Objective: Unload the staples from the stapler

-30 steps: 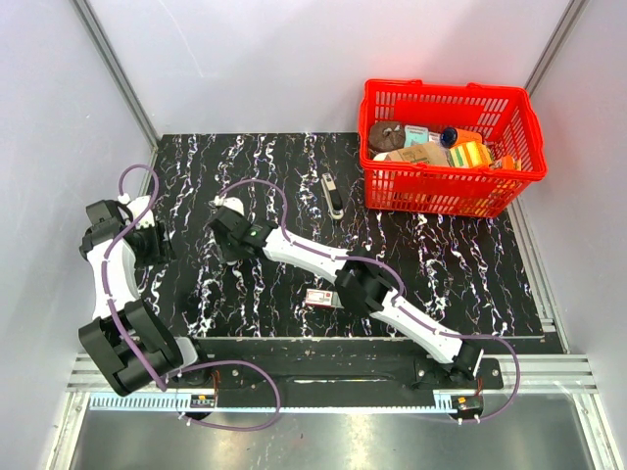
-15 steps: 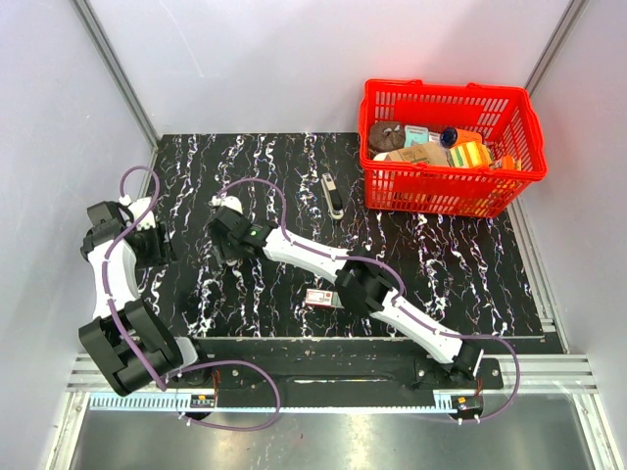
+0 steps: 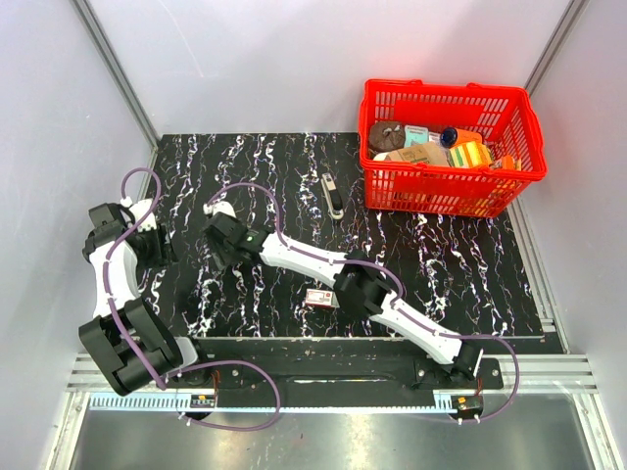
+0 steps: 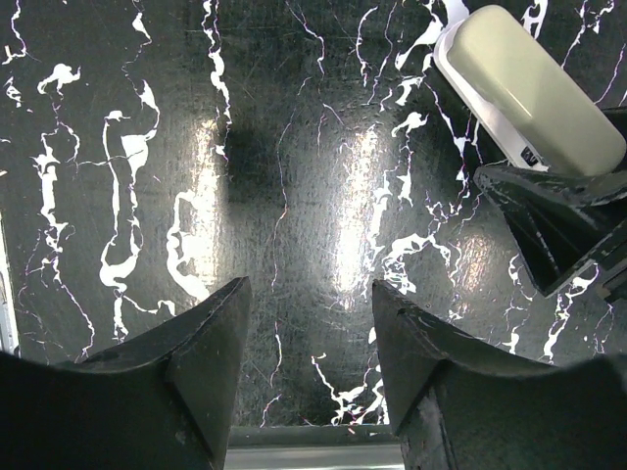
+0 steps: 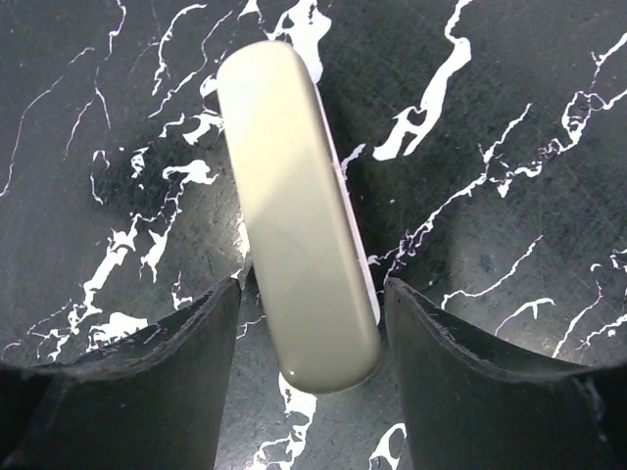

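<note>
**Off-white bar lies between the right gripper's open jaws**

Top view alone shows a black and grey object, far-centre on the table (image 3: 470,264), left of the basket (image 3: 451,186). Wrist views: right gripper (image 5: 313,285) open, straddling a cream rounded bar (image 5: 289,186) I cannot identify; left gripper (image 4: 309,285) open, empty. The bar's label (image 4: 534,155) is unreadable.

left gripper (image 4: 309,323): jaws apart | right gripper (image 5: 312,294): jaws apart, reaching far left

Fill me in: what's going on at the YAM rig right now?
The right gripper is reached across to the left part of the table, open, with an off-white rounded bar lying between its jaws; what that bar is, I cannot tell. The left gripper hovers open beside it, empty. A black and grey object lies mid-table near the red basket, with neither gripper on it.
</note>
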Robot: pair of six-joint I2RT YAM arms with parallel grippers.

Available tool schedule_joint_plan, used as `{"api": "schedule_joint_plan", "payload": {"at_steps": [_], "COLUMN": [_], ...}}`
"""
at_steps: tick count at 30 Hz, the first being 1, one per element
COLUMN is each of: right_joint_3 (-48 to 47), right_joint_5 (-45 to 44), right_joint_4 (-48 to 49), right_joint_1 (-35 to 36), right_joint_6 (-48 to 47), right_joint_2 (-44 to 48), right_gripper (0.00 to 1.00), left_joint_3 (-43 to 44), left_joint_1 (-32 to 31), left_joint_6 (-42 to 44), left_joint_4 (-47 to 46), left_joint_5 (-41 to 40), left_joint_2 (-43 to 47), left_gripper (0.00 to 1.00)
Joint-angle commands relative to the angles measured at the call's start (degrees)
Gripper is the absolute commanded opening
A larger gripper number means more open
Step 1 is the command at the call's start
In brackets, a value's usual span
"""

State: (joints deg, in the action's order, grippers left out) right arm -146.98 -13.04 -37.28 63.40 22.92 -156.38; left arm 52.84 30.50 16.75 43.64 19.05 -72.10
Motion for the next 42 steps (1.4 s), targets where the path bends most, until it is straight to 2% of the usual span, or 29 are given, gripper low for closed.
{"api": "schedule_joint_plan", "payload": {"at_steps": [1,14,24,27,29,32,36,38,41,42], "right_joint_3": [-2.5,-2.5,-2.9,-2.9,-2.8,-2.7,-2.6,-2.5,-2.2,-1.7], "right_joint_5": [-1.7,-5.7,-3.8,-3.1,-2.6,-2.3,-1.4,-1.4,-1.6,-2.0], "right_joint_4": [0.7,2.3,2.7,3.3,3.8,4.0,3.4,2.7,1.3,0.9], "right_joint_1": [0.9,1.5,1.5,1.5,1.5,1.5,1.5,1.5,1.4,1.4], "right_joint_6": [-4.3,-10.4,-10.8,-10.7,-10.7,-10.5,-10.4,-10.0,-8.5,-7.6], "right_joint_2": [5.5,7.1,5.8,5.6,5.7,5.9,6.0,6.1,6.7,7.7], "right_gripper": [0.68,0.69,0.63,0.55,0.45,0.37,0.29,0.2,0.01,0.0], "left_joint_3": [-0.5,-0.5,-0.4,-0.3,-0.1,-0.1,0.0,0.1,0.1,0.2], "left_joint_1": [0.3,0.3,0.3,0.3,0.3,0.3,0.4,0.4,0.3,0.3], "left_joint_6": [1.2,1.2,1.3,1.4,1.4,1.5,1.6,1.8,2.0,2.1], "left_joint_4": [-1.7,-1.5,-1.5,-1.4,-1.4,-1.4,-1.1,-0.8,-0.4,-0.1], "left_joint_5": [0.0,0.3,0.4,0.5,0.5,0.5,0.8,1.2,1.9,2.4], "left_joint_2": [0.3,0.2,0.2,0.2,-0.1,-0.2,-0.4,-0.4,-0.4,-0.4], "left_gripper": [0.56,0.56,0.55,0.55,0.55,0.55,0.55,0.55,0.55,0.55]}}
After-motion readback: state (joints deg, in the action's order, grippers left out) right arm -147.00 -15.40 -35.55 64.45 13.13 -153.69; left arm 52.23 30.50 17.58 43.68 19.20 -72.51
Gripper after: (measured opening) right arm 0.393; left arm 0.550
